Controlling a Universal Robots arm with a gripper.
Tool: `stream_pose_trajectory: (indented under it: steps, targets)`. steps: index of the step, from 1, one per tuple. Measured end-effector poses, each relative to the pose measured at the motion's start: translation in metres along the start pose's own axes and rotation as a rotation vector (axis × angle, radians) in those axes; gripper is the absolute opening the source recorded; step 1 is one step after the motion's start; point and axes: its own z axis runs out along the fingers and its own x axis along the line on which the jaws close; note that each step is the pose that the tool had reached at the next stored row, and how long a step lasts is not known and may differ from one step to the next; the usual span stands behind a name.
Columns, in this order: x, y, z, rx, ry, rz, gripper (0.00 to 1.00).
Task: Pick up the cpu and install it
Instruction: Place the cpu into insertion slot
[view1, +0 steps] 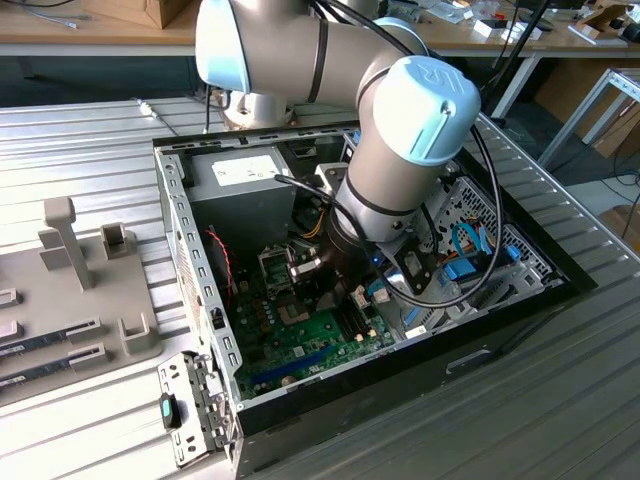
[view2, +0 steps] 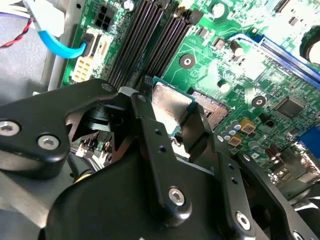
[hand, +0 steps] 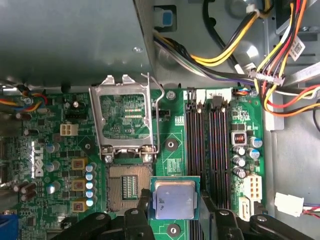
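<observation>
The cpu, a small square chip with a dull silver top and a green edge, sits between the black fingers of my gripper. The gripper is shut on its two sides. In the second wrist view the cpu hangs tilted in the gripper above the green motherboard. It is beside the open socket, between the socket and the memory slots. The socket's metal frame stands lifted with its lever raised. In the exterior view the gripper reaches down into the open computer case.
Bundled yellow, orange and black cables run past the memory slots. The grey power supply fills the case's far corner. A blue cable lies near the board's edge. Grey fixtures stand on the table at the exterior view's left.
</observation>
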Motion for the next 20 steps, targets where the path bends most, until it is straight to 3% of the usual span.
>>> stream_pose_trajectory:
  steps: [9, 13, 20]
  targets:
    - [0.0004, 0.0024, -0.0103, 0.0, 0.0001, 0.0, 0.47]
    - [0.0026, 0.0047, -0.0111, 0.0064, -0.0013, 0.0, 0.47]
    - [0.0131, 0.0045, -0.0086, 0.0064, -0.0014, 0.0, 0.47]
